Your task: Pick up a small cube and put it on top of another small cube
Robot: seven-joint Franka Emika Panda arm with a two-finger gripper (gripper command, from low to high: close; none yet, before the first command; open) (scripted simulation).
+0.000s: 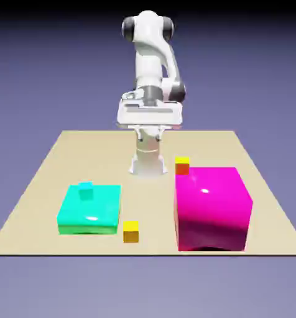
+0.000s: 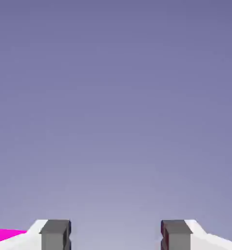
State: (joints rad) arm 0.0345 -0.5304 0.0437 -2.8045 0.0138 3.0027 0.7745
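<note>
We have the gripper (image 1: pixel 148 134) raised over the robot's end of the table (image 1: pixel 101 161), near the middle of the far edge. Its fingers (image 2: pixel 55 237) stand well apart with only backdrop between them, so we hold nothing.

The small magenta cube that we must lift doesn't show in either view. It may be hidden behind the huge magenta block (image 1: pixel 211 208), which sits toward the near corner on the exterior view's right, but we can't be sure. The orange-red cube with the yellow top (image 1: pixel 182 166), our target for stacking, shows just past that block, on the side toward the table's far edge.

The step in hand, as we judge it, is to find and reach the first cube. We do well to tip the hand down toward the table while we are high, since the hand view shows mostly backdrop, with a magenta sliver low at its left. Then we should keep the fingers spread, come in above the big block's top, square them to the cube's sides and lower straight down. A slanting approach could clip the block or nudge the target cube. We leave the yellow cube (image 1: pixel 130 231) by the near edge and the cyan cube (image 1: pixel 86 190) at the green block (image 1: pixel 89 214) alone.
</note>
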